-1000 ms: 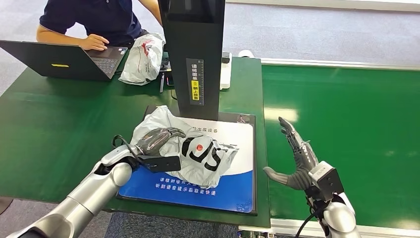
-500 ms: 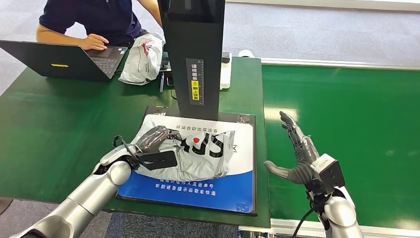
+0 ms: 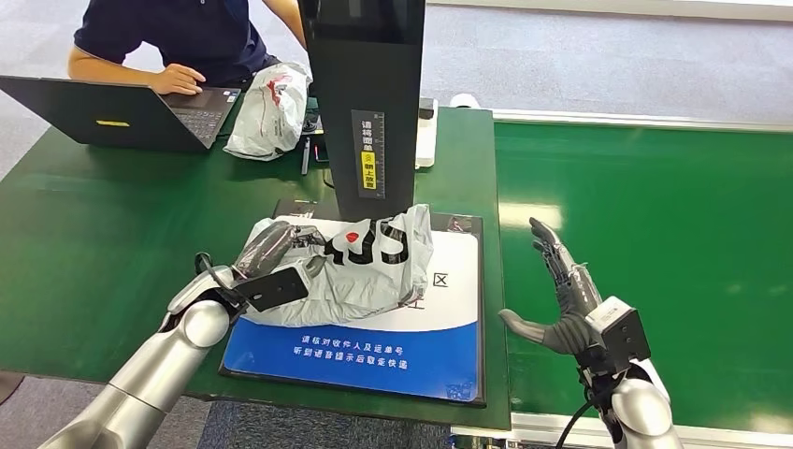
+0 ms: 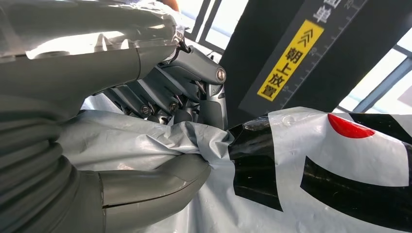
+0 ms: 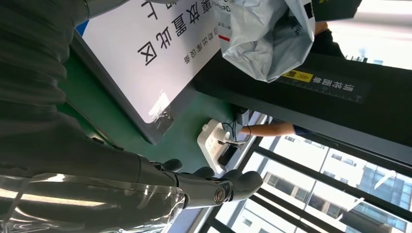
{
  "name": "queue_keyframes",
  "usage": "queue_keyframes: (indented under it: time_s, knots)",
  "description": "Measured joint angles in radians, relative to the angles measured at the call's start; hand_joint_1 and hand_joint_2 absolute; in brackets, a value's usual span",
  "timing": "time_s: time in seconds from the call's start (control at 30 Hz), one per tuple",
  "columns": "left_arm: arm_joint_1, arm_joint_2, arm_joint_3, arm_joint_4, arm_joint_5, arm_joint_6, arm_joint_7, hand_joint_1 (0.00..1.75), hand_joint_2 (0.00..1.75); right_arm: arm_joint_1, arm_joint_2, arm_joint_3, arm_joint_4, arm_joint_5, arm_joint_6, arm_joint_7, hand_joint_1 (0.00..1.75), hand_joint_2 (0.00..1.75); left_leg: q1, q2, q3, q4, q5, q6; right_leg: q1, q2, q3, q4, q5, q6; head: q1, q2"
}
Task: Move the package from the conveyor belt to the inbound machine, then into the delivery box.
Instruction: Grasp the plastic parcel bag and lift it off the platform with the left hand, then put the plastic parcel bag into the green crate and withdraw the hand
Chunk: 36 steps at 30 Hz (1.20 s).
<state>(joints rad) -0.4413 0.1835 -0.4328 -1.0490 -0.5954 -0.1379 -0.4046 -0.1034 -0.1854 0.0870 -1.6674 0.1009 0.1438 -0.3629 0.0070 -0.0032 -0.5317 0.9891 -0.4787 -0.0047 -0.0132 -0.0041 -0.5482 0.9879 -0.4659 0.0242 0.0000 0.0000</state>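
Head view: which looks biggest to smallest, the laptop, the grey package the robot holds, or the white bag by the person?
1. Laptop
2. Grey package, nearly alike; nearer the camera, so unsure.
3. White bag, clearly smallest.

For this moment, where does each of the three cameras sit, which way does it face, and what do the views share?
Head view: high on the body, facing forward and down at the green table; both arms show.
Left wrist view: behind the left hand, which grips the grey package.
Right wrist view: behind the right hand, open, facing the scanner mat.
All share the package and the black scanner post.
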Motion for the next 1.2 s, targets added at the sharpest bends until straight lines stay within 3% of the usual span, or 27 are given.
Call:
queue_keyframes:
  time_s: [0.47,0.63,0.87,1.2]
  knots:
    - [0.041,-0.003,0.059,-0.068,0.026,0.047,0.003,1.75,1.75,0.021,0.001,0.0,-0.017,0.015,-0.003,0.001,0.0,1.75,0.0,0.0,0.0,0.0,0.0,0.0,0.0,0.0,0.0,0.0,0.0,0.0,0.0,0.0]
    - [0.09,-0.01,0.141,-0.149,0.039,0.11,0.028,1.75,1.75,0.05,0.005,0.0,-0.035,0.031,-0.003,-0.003,0.0,1.75,0.0,0.0,0.0,0.0,0.0,0.0,0.0,0.0,-0.001,0.0,0.0,0.0,0.0,0.0]
    - [0.117,-0.043,0.29,-0.184,0.059,0.314,0.163,1.75,1.75,0.088,0.019,0.0,-0.054,0.054,-0.02,-0.013,0.0,1.75,0.0,0.001,0.0,0.0,0.0,0.0,0.0,0.001,-0.001,0.0,0.0,0.0,0.0,0.0]
    - [0.083,-0.054,0.464,-0.077,0.128,0.427,0.158,1.75,1.75,0.098,0.027,0.0,-0.06,0.057,-0.046,-0.01,0.0,1.75,0.0,0.001,0.0,0.0,0.0,0.0,0.0,0.001,-0.001,0.0,0.0,0.0,0.0,0.0]
